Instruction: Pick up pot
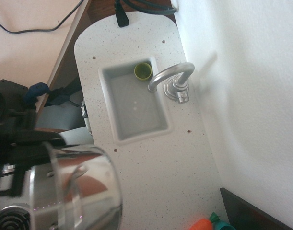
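The shiny steel pot [88, 191] is lifted off the counter and hangs close to the camera at the lower left, large, tilted and blurred. One wire loop handle shows across its mouth. My gripper [46, 152] is a dark blur at the pot's left rim and appears shut on that rim; its fingers are hard to make out. The small green cup [143, 71] stands in the far corner of the sink.
The white sink [136, 112] with its chrome faucet [172, 76] lies in the middle of the speckled counter. A stove burner [9, 218] shows at the bottom left under the pot. Orange and teal toys [206, 224] lie at the bottom edge. A white wall runs along the right.
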`<state>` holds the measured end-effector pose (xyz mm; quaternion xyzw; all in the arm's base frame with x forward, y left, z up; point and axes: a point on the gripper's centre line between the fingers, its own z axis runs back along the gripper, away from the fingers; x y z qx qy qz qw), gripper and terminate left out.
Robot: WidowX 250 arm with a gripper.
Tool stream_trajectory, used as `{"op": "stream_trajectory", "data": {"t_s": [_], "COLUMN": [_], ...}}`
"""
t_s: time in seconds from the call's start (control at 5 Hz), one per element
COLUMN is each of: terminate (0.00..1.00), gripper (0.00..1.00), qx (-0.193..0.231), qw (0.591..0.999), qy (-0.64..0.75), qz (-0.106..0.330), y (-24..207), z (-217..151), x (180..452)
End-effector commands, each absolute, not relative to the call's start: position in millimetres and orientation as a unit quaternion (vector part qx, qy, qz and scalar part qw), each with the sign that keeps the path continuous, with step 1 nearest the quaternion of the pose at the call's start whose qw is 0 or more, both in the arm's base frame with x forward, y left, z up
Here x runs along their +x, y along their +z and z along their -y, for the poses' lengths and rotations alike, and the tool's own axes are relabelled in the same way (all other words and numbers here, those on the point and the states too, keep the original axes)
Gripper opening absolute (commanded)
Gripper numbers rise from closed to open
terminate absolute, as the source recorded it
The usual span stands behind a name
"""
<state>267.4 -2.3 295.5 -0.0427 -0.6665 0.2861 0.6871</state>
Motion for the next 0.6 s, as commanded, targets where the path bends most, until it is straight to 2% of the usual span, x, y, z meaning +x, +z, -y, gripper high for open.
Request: {"op": "stream_trajectory", "data": {"t_s": [0.0,0.2,0.4], "terminate": [0.00,0.00,1.00], "gripper": [0.00,0.00,0.00], "qx": [-0.050,-0.045,-0.076], "qw": [0.679,0.700,0.726], "qy": [0.298,0.318,0.408], "qz": [0.669,0.638,0.549], "y": [313.1,303.9,283.2], "z": [4.4,-0.4,-9.4], "x": [278.8,283.9,284.9]}}
